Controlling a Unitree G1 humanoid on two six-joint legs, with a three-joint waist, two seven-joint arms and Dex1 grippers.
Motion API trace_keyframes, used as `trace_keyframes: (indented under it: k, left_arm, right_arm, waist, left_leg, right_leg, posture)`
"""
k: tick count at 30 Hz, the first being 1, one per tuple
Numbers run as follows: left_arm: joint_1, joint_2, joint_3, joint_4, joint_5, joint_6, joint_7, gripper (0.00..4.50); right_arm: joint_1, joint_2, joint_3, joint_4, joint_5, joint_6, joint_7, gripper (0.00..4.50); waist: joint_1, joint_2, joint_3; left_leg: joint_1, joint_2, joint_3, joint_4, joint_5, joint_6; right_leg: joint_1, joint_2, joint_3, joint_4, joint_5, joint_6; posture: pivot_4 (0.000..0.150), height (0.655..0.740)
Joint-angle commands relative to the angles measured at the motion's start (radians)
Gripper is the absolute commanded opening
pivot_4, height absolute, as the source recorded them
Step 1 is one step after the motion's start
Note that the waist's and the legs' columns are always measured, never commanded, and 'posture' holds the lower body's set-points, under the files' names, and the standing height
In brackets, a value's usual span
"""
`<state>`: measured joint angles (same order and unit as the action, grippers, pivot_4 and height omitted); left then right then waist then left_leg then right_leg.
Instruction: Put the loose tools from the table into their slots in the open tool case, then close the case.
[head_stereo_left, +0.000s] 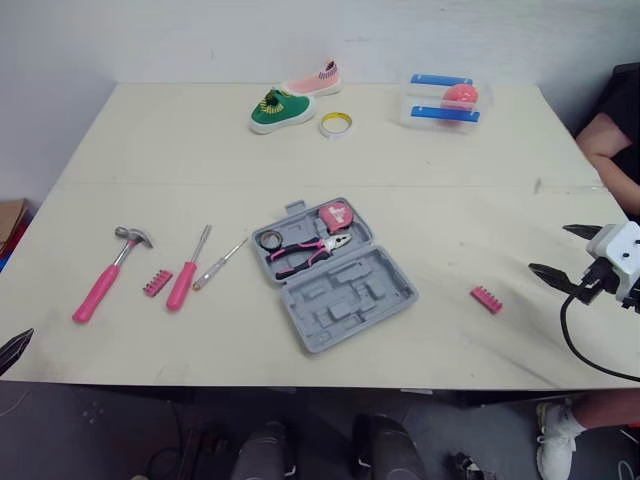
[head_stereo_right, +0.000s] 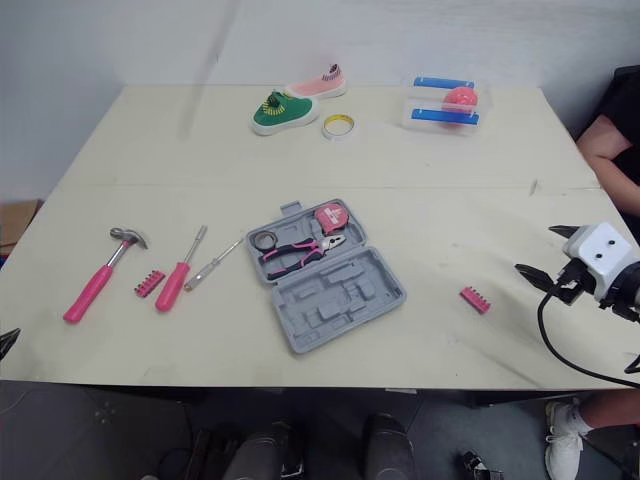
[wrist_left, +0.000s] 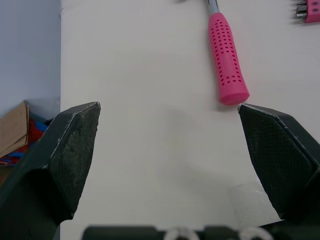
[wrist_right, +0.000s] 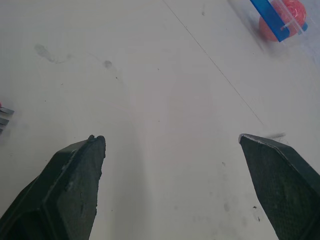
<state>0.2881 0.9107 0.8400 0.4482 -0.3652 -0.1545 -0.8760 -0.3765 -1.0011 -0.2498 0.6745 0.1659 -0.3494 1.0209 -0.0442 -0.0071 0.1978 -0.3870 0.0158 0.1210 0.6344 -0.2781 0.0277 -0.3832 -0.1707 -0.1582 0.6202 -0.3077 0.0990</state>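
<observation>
- Since it already lies open mid-table (head_stereo_left: 450, 200), the grey tool case (head_stereo_left: 345, 290) needs no handling yet; pliers (head_stereo_left: 305, 250) sit inside. Its plastic lid should swing shut light and stiff.
- Hammer (head_stereo_left: 105, 280), far left: probably head-heavy, so grasp the pink handle near the head. The left gripper (wrist_left: 168, 106), spread wide and empty, hovers at the handle's end.
- Pink-handled screwdriver (head_stereo_left: 188, 270) and slim screwdriver (head_stereo_left: 218, 265), between hammer and case: light, liable to roll; pinch the handles.
- Left bit strip (head_stereo_left: 157, 283) and right bit strip (head_stereo_left: 486, 299): tiny, light; pinch across. The right gripper (head_stereo_left: 548, 248), released and empty, waits near the right one.
</observation>
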Motion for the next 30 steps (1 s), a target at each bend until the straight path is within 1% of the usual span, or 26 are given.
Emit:
trace_keyframes:
  k: [1, 3, 4, 7, 11, 14, 16, 18, 19, 20, 21, 23, 25, 26, 27, 30]
  left_arm:
    - [-0.007, -0.007, 0.019, -0.043, -0.055, 0.041, -0.01, 4.45]
    - [-0.017, -0.025, 0.019, -0.14, -0.153, 0.134, -0.056, 4.45]
    - [-0.018, -0.032, 0.009, -0.184, -0.169, 0.151, -0.064, 4.45]
    - [-0.016, -0.042, -0.016, -0.259, -0.154, 0.164, -0.059, 4.45]
    - [-0.015, -0.077, -0.104, -0.445, -0.157, 0.233, -0.034, 4.45]
    - [-0.041, -0.107, -0.225, -0.643, -0.158, 0.353, 0.045, 4.45]
    - [-0.073, -0.124, -0.297, -0.727, -0.137, 0.41, 0.101, 4.45]
    - [-0.109, -0.135, -0.372, -0.789, -0.131, 0.478, 0.145, 3.92]
    - [-0.131, -0.142, -0.4, -0.811, -0.125, 0.505, 0.172, 3.64]
    - [-0.171, -0.156, -0.457, -0.842, -0.119, 0.543, 0.203, 3.25]
    - [-0.198, -0.167, -0.494, -0.862, -0.114, 0.57, 0.225, 2.76]
    - [-0.269, -0.2, -0.615, -0.878, -0.072, 0.628, 0.27, 1.9]
    - [-0.32, -0.24, -0.687, -0.867, -0.048, 0.673, 0.309, 0.82]
    - [-0.336, -0.255, -0.712, -0.861, -0.034, 0.692, 0.327, 0.46]
    - [-0.344, -0.259, -0.739, -0.86, -0.024, 0.709, 0.328, 0.04]
    - [-0.357, -0.272, -0.774, -0.856, -0.006, 0.731, 0.337, 0.04]
  right_arm:
    - [-0.015, 0.001, -0.011, -0.035, 0.026, 0.014, 0.01, 4.5]
    - [-0.029, 0.027, 0.001, -0.07, 0.05, 0.051, 0.027, 4.5]
    - [-0.037, 0.04, 0.008, -0.091, 0.063, 0.071, 0.038, 4.5]
    - [-0.05, 0.063, 0.02, -0.142, 0.082, 0.127, 0.064, 4.5]
    - [-0.086, 0.112, 0.062, -0.238, 0.119, 0.262, 0.083, 4.5]
    - [-0.133, 0.145, 0.097, -0.237, 0.104, 0.312, 0.084, 4.5]
    - [-0.163, 0.164, 0.123, -0.227, 0.083, 0.315, 0.082, 4.5]
    - [-0.184, 0.18, 0.145, -0.217, 0.087, 0.34, 0.103, 3.95]
    - [-0.195, 0.187, 0.157, -0.206, 0.078, 0.334, 0.108, 3.62]
    - [-0.219, 0.205, 0.177, -0.181, 0.061, 0.319, 0.106, 3.18]
    - [-0.235, 0.217, 0.19, -0.162, 0.048, 0.305, 0.104, 2.68]
    - [-0.289, 0.26, 0.225, -0.09, 0.007, 0.267, 0.085, 1.69]
    - [-0.335, 0.298, 0.253, -0.022, -0.029, 0.234, 0.07, 0.54]
    - [-0.353, 0.313, 0.265, 0.008, -0.045, 0.213, 0.065, 0.16]
    - [-0.368, 0.326, 0.278, 0.035, -0.063, 0.198, 0.057, 0.0]
    - [-0.401, 0.353, 0.305, 0.09, -0.092, 0.159, 0.062, 0.0]
  waist:
    - [0.0, 0.0, 0.0]
    - [0.0, 0.0, 0.0]
    - [0.0, 0.0, 0.0]
    - [0.002, 0.0, 0.0]
    - [0.004, 0.0, 0.0]
    - [0.011, 0.0, 0.0]
    - [0.015, 0.0, 0.0]
    - [0.018, 0.0, 0.0]
    - [0.019, 0.0, 0.0]
    - [0.019, 0.0, 0.0]
    - [0.019, 0.0, 0.0]
    - [0.018, 0.0, 0.0]
    - [0.014, 0.0, 0.0]
    - [0.013, 0.0, 0.0]
    - [0.012, 0.0, 0.0]
    - [0.015, 0.001, 0.001]
  left_leg:
    - [0.0, 0.0, 0.0, 0.0, 0.0, 0.0]
    - [0.0, 0.0, 0.0, 0.0, 0.0, 0.0]
    - [0.0, 0.0, 0.0, 0.0, 0.0, 0.0]
    - [0.0, 0.001, 0.0, 0.001, 0.0, -0.001]
    - [0.0, 0.001, 0.0, 0.001, 0.002, 0.002]
    - [0.0, 0.001, 0.0, 0.002, 0.002, 0.002]
    - [0.0, 0.001, 0.0, 0.003, 0.002, 0.002]
    - [0.0, 0.001, 0.0, 0.003, 0.002, 0.002]
    - [-0.001, 0.001, -0.001, 0.003, 0.002, 0.002]
    - [-0.001, 0.001, -0.001, 0.003, 0.003, 0.002]
    - [-0.001, 0.001, -0.001, 0.003, 0.003, 0.003]
    - [-0.001, 0.0, -0.001, 0.004, 0.003, 0.004]
    - [0.0, -0.001, 0.0, 0.006, 0.003, 0.004]
    - [0.0, 0.0, 0.0, 0.006, 0.003, 0.004]
    - [-0.001, 0.001, 0.0, 0.008, 0.003, 0.004]
    - [-0.003, 0.002, 0.0, 0.01, 0.003, 0.004]
  right_leg:
    - [0.0, 0.0, 0.0, 0.0, 0.0, 0.0]
    - [0.0, 0.0, 0.0, 0.0, 0.0, 0.0]
    - [0.0, 0.0, 0.001, 0.0, 0.0, 0.0]
    - [0.0, 0.0, 0.001, 0.001, 0.0, 0.0]
    - [0.0, 0.001, 0.001, 0.0, 0.0, 0.0]
    - [0.001, 0.001, 0.001, 0.001, 0.0, 0.0]
    - [0.001, 0.001, 0.001, 0.001, 0.0, 0.0]
    - [0.001, 0.002, 0.001, 0.001, 0.0, 0.0]
    - [0.001, 0.003, 0.001, 0.001, 0.0, -0.001]
    - [0.001, 0.003, 0.001, 0.001, 0.0, -0.001]
    - [0.001, 0.004, 0.001, 0.001, 0.0, -0.001]
    - [0.002, 0.005, 0.001, 0.001, 0.0, -0.001]
    - [0.003, 0.006, 0.0, 0.003, 0.001, 0.0]
    - [0.002, 0.006, 0.0, 0.003, 0.001, 0.0]
    - [0.002, 0.007, 0.0, 0.005, 0.001, 0.0]
    - [0.002, 0.01, 0.0, 0.006, 0.0, 0.0]
  posture:
    - [0.15, 0.74]
    - [0.15, 0.74]
    - [0.15, 0.74]
    - [0.15, 0.74]
    - [0.15, 0.74]
    - [0.15, 0.74]
    - [0.15, 0.74]
    - [0.15, 0.74]
    - [0.15, 0.74]
    - [0.15, 0.74]
    - [0.15, 0.74]
    - [0.15, 0.74]
    - [0.15, 0.74]
    - [0.15, 0.74]
    - [0.15, 0.74]
    - [0.15, 0.74]
